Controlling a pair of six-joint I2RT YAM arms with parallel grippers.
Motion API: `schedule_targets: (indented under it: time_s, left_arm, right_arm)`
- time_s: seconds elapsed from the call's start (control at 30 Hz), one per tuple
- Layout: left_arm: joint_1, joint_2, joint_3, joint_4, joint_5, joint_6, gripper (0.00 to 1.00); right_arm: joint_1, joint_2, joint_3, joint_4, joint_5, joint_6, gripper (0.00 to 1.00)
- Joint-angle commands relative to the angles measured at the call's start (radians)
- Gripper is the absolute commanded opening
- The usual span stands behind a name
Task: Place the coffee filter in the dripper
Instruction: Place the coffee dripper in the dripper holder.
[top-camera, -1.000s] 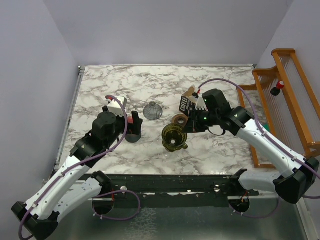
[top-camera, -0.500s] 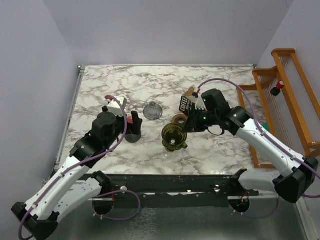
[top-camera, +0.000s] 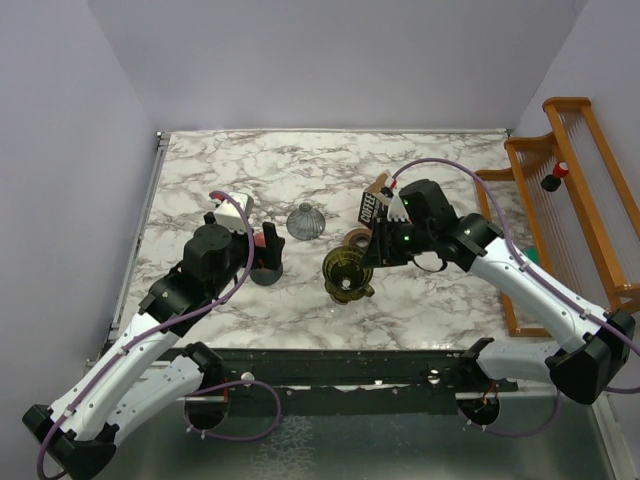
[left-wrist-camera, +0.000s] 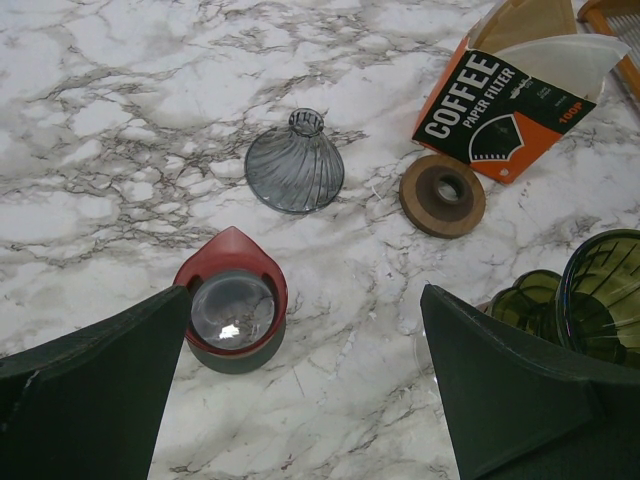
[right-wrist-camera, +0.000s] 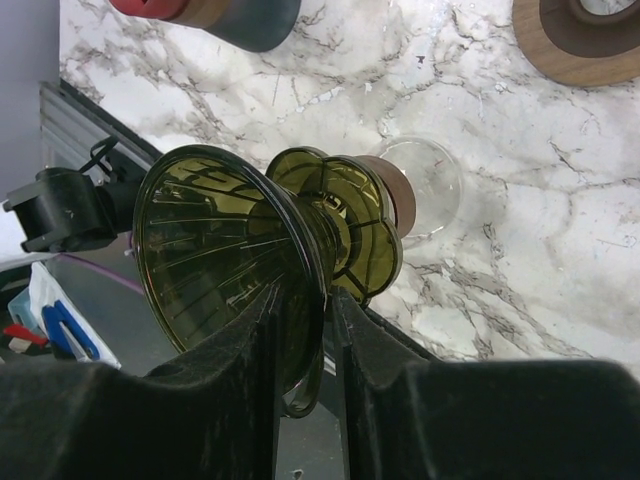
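Note:
The dripper (top-camera: 345, 273) is olive-green ribbed glass, its wide opening facing up; it also shows in the right wrist view (right-wrist-camera: 230, 260) and at the left wrist view's right edge (left-wrist-camera: 605, 290). My right gripper (top-camera: 368, 260) (right-wrist-camera: 305, 300) is slightly open around the dripper's rim, one finger inside the cone and one outside. White coffee filters (left-wrist-camera: 560, 55) stick out of the open "COFFEE" carton (left-wrist-camera: 505, 110), behind my right wrist in the top view (top-camera: 400, 207). My left gripper (top-camera: 262, 250) (left-wrist-camera: 305, 295) is open and empty above the marble, beside a red-rimmed black holder (left-wrist-camera: 230, 310).
A clear grey glass dripper (top-camera: 305, 221) (left-wrist-camera: 293, 165) lies mid-table. A wooden ring (top-camera: 358, 240) (left-wrist-camera: 442, 194) lies by the carton (top-camera: 373, 207). A clear glass vessel stands under the green dripper. An orange rack (top-camera: 570, 200) stands at the right edge.
My right gripper has shifted slightly left and towards the front with the green dripper. The left arm has not moved.

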Motion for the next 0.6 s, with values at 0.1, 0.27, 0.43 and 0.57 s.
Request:
schedule_targets:
  time_s: [0.1, 0.27, 0.43, 0.57]
  left_arm:
    - [0.005, -0.013, -0.011, 0.014, -0.020, 0.003, 0.99]
    - [0.004, -0.012, -0.013, 0.014, -0.020, 0.005, 0.99]
    - [0.004, -0.015, -0.013, 0.014, -0.020, 0.003, 0.99]
    - [0.004, -0.015, -0.013, 0.014, -0.018, 0.003, 0.99]
  right_arm:
    - [0.020, 0.016, -0.001, 0.033, -0.002, 0.019, 0.32]
    - [0.028, 0.021, -0.001, 0.039, 0.000, 0.026, 0.34]
    - [0.038, 0.025, 0.000, 0.043, 0.004, 0.033, 0.34]
    - [0.044, 0.027, 0.002, 0.041, 0.012, 0.035, 0.35]
